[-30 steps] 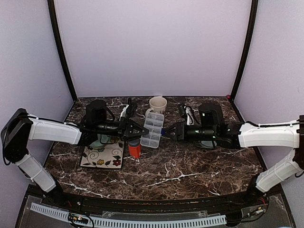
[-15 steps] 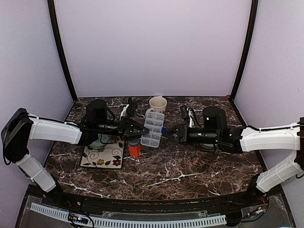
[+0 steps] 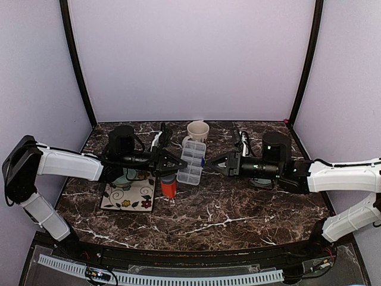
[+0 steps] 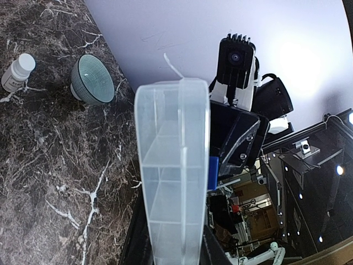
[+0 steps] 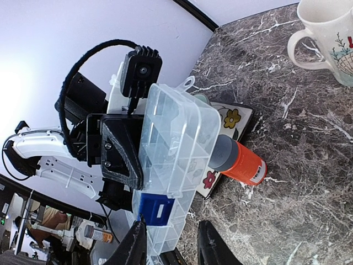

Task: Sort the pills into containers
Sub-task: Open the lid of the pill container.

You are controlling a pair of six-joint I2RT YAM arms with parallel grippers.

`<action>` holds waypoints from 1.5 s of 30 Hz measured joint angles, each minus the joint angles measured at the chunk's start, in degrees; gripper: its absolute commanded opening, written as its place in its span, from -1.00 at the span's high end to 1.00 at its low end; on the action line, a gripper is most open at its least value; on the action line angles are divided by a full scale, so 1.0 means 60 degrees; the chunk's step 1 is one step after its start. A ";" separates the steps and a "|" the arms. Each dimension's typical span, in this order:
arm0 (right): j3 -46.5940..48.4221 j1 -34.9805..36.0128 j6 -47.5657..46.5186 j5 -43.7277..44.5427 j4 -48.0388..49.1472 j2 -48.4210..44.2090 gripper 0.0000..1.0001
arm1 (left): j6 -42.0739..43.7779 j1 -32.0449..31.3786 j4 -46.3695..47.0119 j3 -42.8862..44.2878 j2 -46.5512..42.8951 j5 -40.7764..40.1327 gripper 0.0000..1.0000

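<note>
The left fingers point(image 5: 118, 152) are pinched on the clear organiser box point(image 5: 176, 132), one black finger flat against its long side. They hold it tilted above the bench point(image 3: 238, 214), between the two arms. In the left wrist view the box rises edge-on out of that grip, lid and base lying together. The right fingers point(image 5: 134, 245) stand apart with nothing between them that they carry. Their tips flank the long side of the box that bears the blue latch point(image 5: 155, 210), and I cannot tell whether they touch the latch or hang just short of it. The compartments point(image 5: 168, 118) show through the plastic, and no pills can be made out in them or anywhere on the bench, though pellets that small could easily be lost in these views. By that reading the sorting has not started: the box looks shut, so opening it, finding the pills and dropping them into the compartments are all left to do. Below the box an orange bottle point(image 5: 245, 163) with a grey cap stands upright against a flowered tile point(image 3: 128, 196). A cream mug point(image 5: 328, 33) stands behind, and a green bowl point(image 4: 92, 80) and a small white bottle point(image 4: 16, 70) sit on the right side of the bench.
</note>
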 measured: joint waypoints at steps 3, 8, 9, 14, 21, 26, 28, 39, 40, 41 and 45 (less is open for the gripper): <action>-0.0029 0.0000 0.0029 -0.0011 0.0015 -0.0091 0.38 | 0.0000 0.0000 0.0000 0.0000 0.0029 -0.0011 1.00; -0.0106 0.0000 0.0124 -0.0062 0.0029 -0.0127 0.37 | 0.0000 0.0000 0.0000 0.0000 0.0058 -0.0015 1.00; -0.0106 0.0000 0.0131 -0.0087 0.0029 -0.0127 0.37 | 0.0000 0.0000 0.0000 0.0000 0.0058 -0.0015 1.00; -0.0087 0.0000 0.0142 -0.0157 -0.0018 -0.0124 0.29 | 0.0015 0.0000 -0.0022 0.0000 0.0058 -0.0033 1.00; 0.0313 0.0000 0.0051 -0.0142 -0.0535 -0.0095 0.17 | 0.0189 0.0000 -0.0277 0.0073 0.0062 -0.0153 1.00; 0.0907 0.0000 -0.0135 0.0018 -0.1290 0.0055 0.17 | 0.0408 0.0000 -0.0619 0.0233 0.0073 -0.0229 1.00; 0.1158 0.0022 -0.0255 0.0138 -0.1632 0.0146 0.17 | 0.0517 0.0000 -0.0816 0.0331 0.0080 -0.0291 1.00; 0.2091 0.0157 -0.0696 0.0714 -0.3384 0.0765 0.21 | 0.0925 -0.0015 -0.1494 0.0561 0.0127 -0.0525 1.00; 0.2164 0.0164 -0.0725 0.0739 -0.3523 0.0809 0.22 | 0.0954 -0.0018 -0.1577 0.0597 0.0135 -0.0554 1.00; 0.2226 0.0175 -0.0761 0.0776 -0.3606 0.0849 0.23 | 0.0994 -0.0029 -0.1606 0.0630 0.0149 -0.0586 1.00; 0.2455 0.0211 -0.0885 0.0849 -0.3887 0.0947 0.29 | 0.1122 -0.0055 -0.1759 0.0729 0.0186 -0.0670 1.00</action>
